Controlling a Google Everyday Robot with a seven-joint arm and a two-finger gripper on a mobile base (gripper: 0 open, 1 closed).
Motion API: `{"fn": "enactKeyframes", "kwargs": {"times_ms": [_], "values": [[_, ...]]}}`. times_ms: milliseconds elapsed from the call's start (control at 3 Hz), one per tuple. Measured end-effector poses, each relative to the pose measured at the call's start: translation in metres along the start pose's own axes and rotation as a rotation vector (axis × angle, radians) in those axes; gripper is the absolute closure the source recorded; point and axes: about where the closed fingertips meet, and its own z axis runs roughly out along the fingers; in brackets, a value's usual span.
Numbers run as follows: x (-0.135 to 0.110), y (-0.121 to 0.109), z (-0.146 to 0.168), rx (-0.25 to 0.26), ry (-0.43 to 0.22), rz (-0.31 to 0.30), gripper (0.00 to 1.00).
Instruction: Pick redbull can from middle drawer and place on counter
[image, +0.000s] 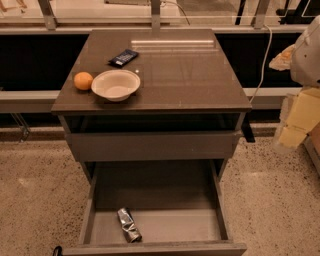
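We see the redbull can lying on its side, near left in the open middle drawer; the end effector hangs right of the counter, its grip state we cannot tell

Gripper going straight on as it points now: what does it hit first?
Likely the floor right of the middle drawer; the gripper at the right edge points down. Depth unclear.

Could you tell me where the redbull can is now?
The redbull can lies front-left on the floor of the open middle drawer; the end effector hangs at the camera view's right edge.
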Motion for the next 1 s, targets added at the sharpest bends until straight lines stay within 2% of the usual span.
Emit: {"fn": "enactKeyframes", "kwargs": {"times_ms": [333, 667, 1000], "values": [[0.0, 0.0, 0.0, -0.001, 0.0, -0.001, 0.0], [-0.043, 0.016, 0.037, -0.12, -0.025, -0.155, 0.0], [-0.132, 0.056, 0.076, -0.22, -0.072, -0.455, 0.0]]}}
